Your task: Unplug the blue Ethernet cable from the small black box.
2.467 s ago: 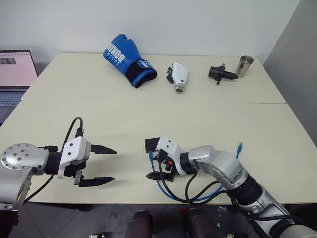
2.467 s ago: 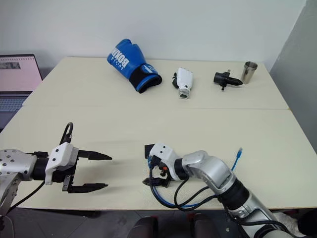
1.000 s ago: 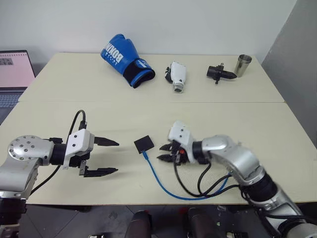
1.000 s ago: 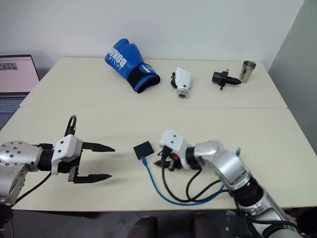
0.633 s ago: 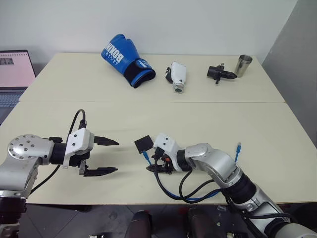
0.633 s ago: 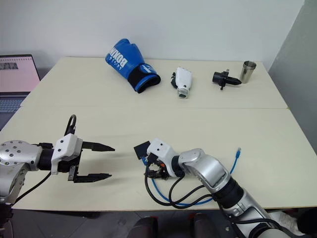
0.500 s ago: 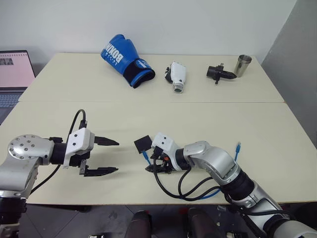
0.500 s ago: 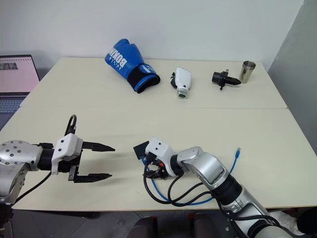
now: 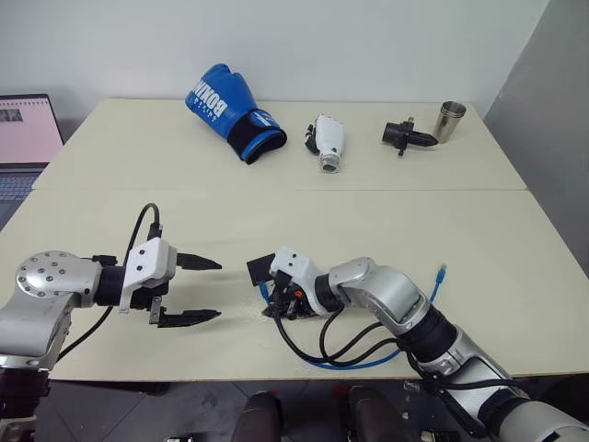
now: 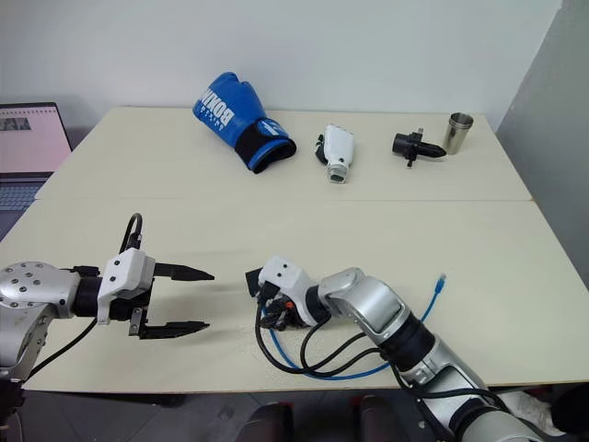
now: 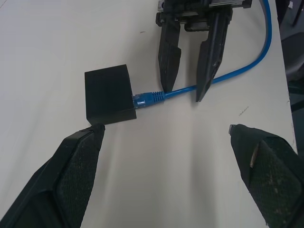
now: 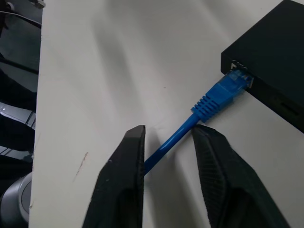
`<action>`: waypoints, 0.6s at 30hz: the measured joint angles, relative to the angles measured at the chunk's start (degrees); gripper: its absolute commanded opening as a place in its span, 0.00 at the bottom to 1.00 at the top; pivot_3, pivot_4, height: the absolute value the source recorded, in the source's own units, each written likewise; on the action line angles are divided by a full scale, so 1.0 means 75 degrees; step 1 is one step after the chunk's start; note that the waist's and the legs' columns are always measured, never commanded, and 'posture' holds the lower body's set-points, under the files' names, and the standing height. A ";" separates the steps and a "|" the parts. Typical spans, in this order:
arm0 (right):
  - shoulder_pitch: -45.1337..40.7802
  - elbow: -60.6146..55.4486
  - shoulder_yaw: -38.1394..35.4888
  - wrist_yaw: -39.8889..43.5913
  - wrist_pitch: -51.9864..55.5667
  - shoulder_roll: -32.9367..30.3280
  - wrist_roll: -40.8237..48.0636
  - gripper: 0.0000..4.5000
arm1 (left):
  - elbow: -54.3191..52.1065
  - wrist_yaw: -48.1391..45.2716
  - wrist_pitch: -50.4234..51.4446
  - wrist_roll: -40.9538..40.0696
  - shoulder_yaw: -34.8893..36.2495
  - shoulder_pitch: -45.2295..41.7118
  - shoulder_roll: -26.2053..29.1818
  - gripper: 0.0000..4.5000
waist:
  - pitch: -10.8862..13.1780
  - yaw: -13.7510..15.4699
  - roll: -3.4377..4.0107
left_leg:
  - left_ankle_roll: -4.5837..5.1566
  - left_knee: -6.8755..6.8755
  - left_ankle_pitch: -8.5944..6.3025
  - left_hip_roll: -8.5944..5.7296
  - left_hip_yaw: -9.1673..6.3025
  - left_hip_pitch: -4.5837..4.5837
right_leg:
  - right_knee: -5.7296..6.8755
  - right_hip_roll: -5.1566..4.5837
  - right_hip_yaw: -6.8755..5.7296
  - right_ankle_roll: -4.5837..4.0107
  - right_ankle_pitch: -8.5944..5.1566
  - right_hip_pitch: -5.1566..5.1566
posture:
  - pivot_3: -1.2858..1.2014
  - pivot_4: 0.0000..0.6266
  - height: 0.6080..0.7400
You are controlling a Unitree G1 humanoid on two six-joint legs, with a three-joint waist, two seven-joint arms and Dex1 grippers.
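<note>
- Two cream tables (image 9: pixel 386 230) stand pushed together, a seam running across between them.
- Plain white wall (image 9: pixel 304 41) behind, evenly lit.
- A grey panel (image 9: pixel 552 120) rises on the right.
- An open laptop (image 9: pixel 23 129) sits off the left edge, screen glowing.
- Dark grey floor (image 9: pixel 120 414) shows below the near edge.

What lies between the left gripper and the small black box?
Bare tabletop. In the left eye view the left gripper, jaws open, faces the small black box across plain table; the left wrist view shows the same.
</note>
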 measured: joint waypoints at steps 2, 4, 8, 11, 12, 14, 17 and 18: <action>0.0000 0.0086 -0.0058 -0.0071 -0.0022 0.0030 -0.0011 0.08 | 0.0000 0.0001 -0.0001 0.0000 0.0000 0.0002 -0.0001 1.00 | 0.0000 -0.0001 0.0000 | 0.0000 0.0000 0.0000 0.0000 -0.0001 0.0000 | 0.0000 0.0000 0.0000 0.0000 0.0000 0.0000 | 0.52 0.24 1.00; 0.0000 0.0122 -0.0059 -0.0100 -0.0039 0.0040 -0.0013 0.00 | 0.0000 0.0002 -0.0002 0.0000 0.0000 0.0001 -0.0004 1.00 | 0.0000 -0.0001 0.0000 | 0.0000 0.0000 0.0000 0.0000 0.0000 0.0000 | 0.0000 0.0000 0.0001 0.0000 0.0000 0.0000 | 0.52 0.24 1.00; 0.0003 0.0134 -0.0036 -0.0124 -0.0041 0.0030 -0.0012 0.00 | 0.0001 0.0001 -0.0007 0.0005 -0.0008 -0.0012 -0.0027 1.00 | 0.0000 0.0001 0.0000 | 0.0000 0.0000 0.0000 0.0000 -0.0001 -0.0001 | 0.0000 0.0000 0.0000 0.0000 0.0000 0.0000 | 0.52 0.24 1.00; 0.0003 0.0128 -0.0040 -0.0120 -0.0055 -0.0028 -0.0005 0.00 | 0.0009 0.0000 -0.0024 0.0008 -0.0109 -0.0076 -0.0059 1.00 | 0.0000 0.0002 0.0000 | 0.0000 0.0000 0.0000 -0.0001 -0.0001 -0.0001 | 0.0000 0.0000 -0.0001 0.0000 0.0000 0.0000 | 0.52 0.24 1.00; 0.0003 0.0110 -0.0040 -0.0107 -0.0075 -0.0073 -0.0001 0.00 | 0.0011 0.0000 -0.0026 0.0008 -0.0119 -0.0083 -0.0072 1.00 | 0.0000 0.0003 0.0000 | 0.0000 0.0000 0.0000 -0.0001 -0.0001 -0.0001 | 0.0000 0.0000 0.0000 0.0000 0.0000 0.0000 | 0.52 0.24 1.00; -0.0005 -0.0051 -0.0027 0.0059 -0.0197 -0.0462 -0.0007 0.00 | 0.0017 0.0001 -0.0024 0.0004 -0.0155 -0.0154 -0.0081 1.00 | 0.0001 0.0037 0.0001 | 0.0000 0.0001 0.0000 -0.0009 -0.0002 -0.0004 | -0.0002 -0.0007 -0.0002 0.0000 0.0000 0.0002 | 0.52 0.24 1.00; -0.0131 -0.0304 0.0068 0.0448 -0.0655 -0.1422 -0.0215 0.00 | 0.0033 0.0001 0.0006 -0.0013 -0.0157 -0.0170 -0.0087 1.00 | 0.0001 0.0115 0.0001 | 0.0000 0.0004 0.0000 -0.0023 0.0000 -0.0005 | -0.0007 -0.0023 -0.0005 0.0001 0.0000 0.0003 | 0.52 0.24 1.00; -0.0184 -0.0398 0.0133 0.0628 -0.0921 -0.1823 -0.0368 0.00 | 0.0033 0.0003 0.0034 -0.0021 -0.0157 -0.0179 -0.0093 1.00 | 0.0001 0.0121 0.0001 | 0.0000 0.0007 0.0000 -0.0025 -0.0001 -0.0007 | -0.0010 -0.0025 -0.0007 0.0001 0.0000 0.0005 | 0.52 0.24 1.00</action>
